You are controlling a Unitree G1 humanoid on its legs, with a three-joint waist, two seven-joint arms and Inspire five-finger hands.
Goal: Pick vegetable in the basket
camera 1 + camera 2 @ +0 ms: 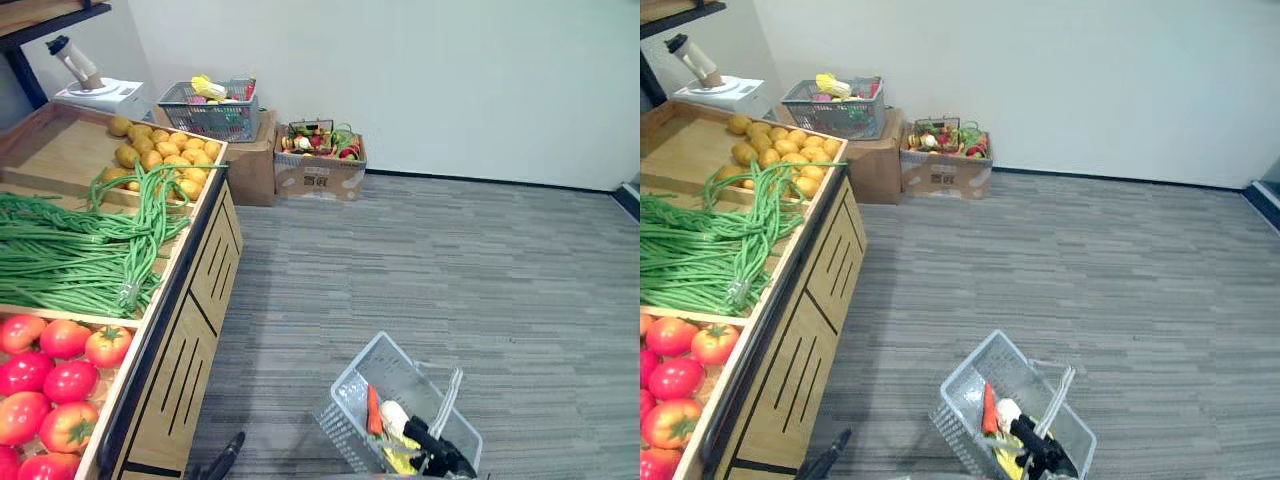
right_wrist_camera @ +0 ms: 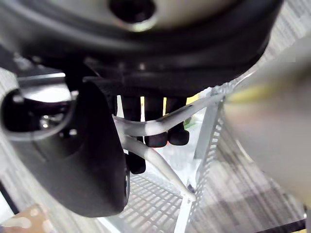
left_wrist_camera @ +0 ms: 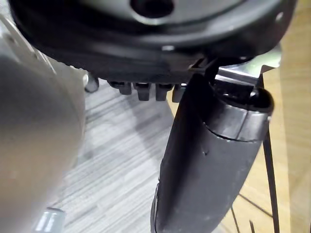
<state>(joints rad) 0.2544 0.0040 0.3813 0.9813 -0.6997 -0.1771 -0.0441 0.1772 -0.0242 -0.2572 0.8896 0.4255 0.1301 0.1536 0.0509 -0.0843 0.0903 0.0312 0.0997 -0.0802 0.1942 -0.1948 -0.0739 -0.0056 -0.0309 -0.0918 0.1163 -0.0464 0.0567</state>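
Note:
A pale wire basket [image 1: 347, 398] hangs low over the carpet beside the wooden stand. It holds a carrot [image 1: 373, 410], a white piece and something yellow. My right hand [image 1: 437, 448] is over the basket's near end. In the right wrist view its fingers [image 2: 156, 127] curl round the white handles [image 2: 194, 108]. On the stand lie green long beans [image 1: 80, 250], red tomatoes [image 1: 50, 372] and yellow-brown potatoes [image 1: 165, 152]. My left hand [image 1: 226, 455] hangs low beside the stand's front, fingers relaxed and holding nothing; its thumb [image 3: 209, 160] shows against the carpet.
The wooden stand [image 1: 205, 270] runs along the left, with slotted doors in its front. By the far wall a grey basket [image 1: 210, 110] sits on a cardboard box, beside a box of mixed produce [image 1: 320, 160]. A white appliance [image 1: 100, 95] stands behind the stand. Grey carpet spreads to the right.

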